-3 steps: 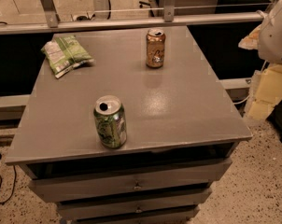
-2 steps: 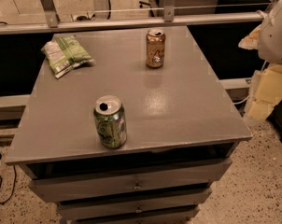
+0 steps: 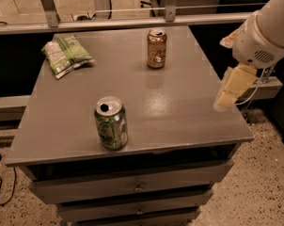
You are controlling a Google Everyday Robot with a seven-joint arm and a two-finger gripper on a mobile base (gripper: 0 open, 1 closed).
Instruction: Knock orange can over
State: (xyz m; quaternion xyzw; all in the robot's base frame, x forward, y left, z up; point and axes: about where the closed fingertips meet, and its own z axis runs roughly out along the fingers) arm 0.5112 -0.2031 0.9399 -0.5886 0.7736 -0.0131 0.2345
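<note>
The orange can point(image 3: 156, 48) stands upright at the far middle of the grey table point(image 3: 179, 121); it has a copper body, pale script and a silver top. My gripper point(image 3: 230, 89), a cream piece hanging from the white arm point(image 3: 264, 36), hovers over the table's right edge. It is well to the right of the orange can, nearer the front, and apart from it.
A green-and-white patterned can point(image 3: 111, 123) stands upright near the table's front edge. A green snack bag point(image 3: 66, 55) lies at the far left corner. The table has drawers point(image 3: 137, 187) below. A metal rail point(image 3: 132, 21) runs behind it.
The arm and gripper have moved left, from beside the table to over its right edge. Both cans and the bag have not moved.
</note>
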